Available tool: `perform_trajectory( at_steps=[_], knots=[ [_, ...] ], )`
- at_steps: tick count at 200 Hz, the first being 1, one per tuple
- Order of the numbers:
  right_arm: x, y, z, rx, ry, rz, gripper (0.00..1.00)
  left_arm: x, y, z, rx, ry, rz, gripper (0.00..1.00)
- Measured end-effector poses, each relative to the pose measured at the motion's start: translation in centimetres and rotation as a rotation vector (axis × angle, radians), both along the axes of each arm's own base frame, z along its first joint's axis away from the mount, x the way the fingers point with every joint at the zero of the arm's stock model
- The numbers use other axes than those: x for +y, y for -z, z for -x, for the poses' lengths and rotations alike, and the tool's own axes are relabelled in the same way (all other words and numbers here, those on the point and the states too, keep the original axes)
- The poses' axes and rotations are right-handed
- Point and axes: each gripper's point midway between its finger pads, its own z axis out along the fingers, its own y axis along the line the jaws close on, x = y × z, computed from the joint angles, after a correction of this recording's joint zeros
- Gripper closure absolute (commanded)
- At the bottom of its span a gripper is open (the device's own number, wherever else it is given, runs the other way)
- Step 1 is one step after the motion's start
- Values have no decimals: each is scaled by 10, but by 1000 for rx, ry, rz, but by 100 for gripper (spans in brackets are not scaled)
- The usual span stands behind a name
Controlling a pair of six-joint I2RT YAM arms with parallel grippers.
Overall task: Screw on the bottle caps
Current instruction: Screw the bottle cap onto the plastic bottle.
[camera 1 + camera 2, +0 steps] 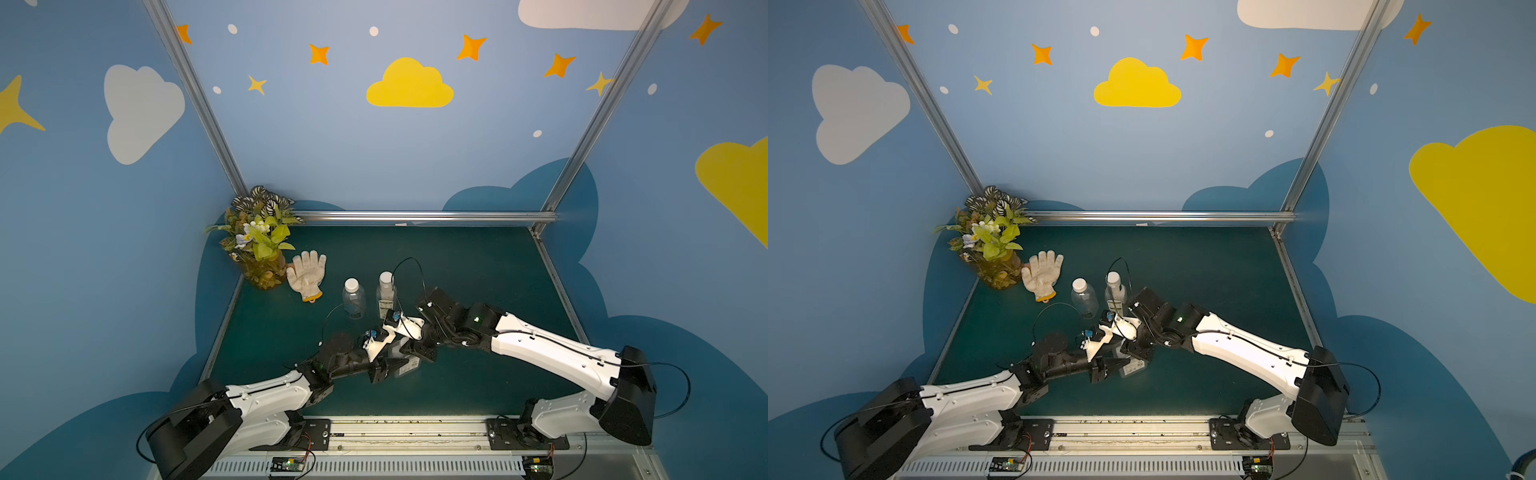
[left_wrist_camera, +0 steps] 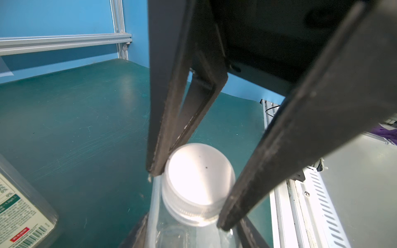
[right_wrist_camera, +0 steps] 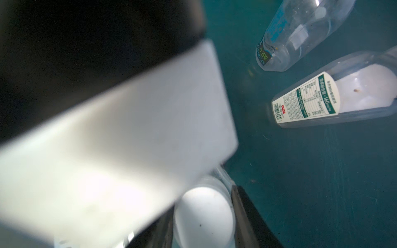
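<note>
While left pincer [image 1: 392, 368] grips clear bottle [image 2: 193, 237] | right pincer [image 2: 190, 196] pinches its ribbed white cap [image 2: 199, 178]

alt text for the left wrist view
A white cap sits on a clear bottle, pinched between the two dark fingers of the right gripper. The left gripper holds the bottle's body over a green table; a labelled bottle stands close by.

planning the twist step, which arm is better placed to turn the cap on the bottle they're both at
Right. The right fingers straddle the cap, while the left fingers grip the bottle below it.
</note>
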Motion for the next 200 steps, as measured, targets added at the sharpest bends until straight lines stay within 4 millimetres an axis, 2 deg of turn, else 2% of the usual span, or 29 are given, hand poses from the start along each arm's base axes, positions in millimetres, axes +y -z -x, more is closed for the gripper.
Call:
perform_trajectory(
  at_steps=[42, 76, 103, 147, 165, 185, 200],
  knots=[
    [-3, 0, 0, -23, 3, -19, 85, 3, -3, 2, -16, -3, -11, 25],
    [-16, -2, -5, -39, 28, -24, 85, 4, -8, 2, -35, -1, 2, 10],
    [-21, -2, -9, -40, 48, -31, 85, 3, -4, 3, -28, 8, -6, 4],
    [-26, -2, -12, -28, 65, -46, 85, -3, 16, 3, 12, 34, -47, 4],
    [-29, -2, -14, -22, 77, -56, 85, -6, 26, 1, 31, 42, -63, 8],
    [-33, -3, -16, -12, 96, -72, 85, -12, 34, -4, 42, 45, -73, 19],
    [-36, -3, -17, -3, 108, -83, 85, -18, 36, -10, 51, 39, -68, 37]
  ],
)
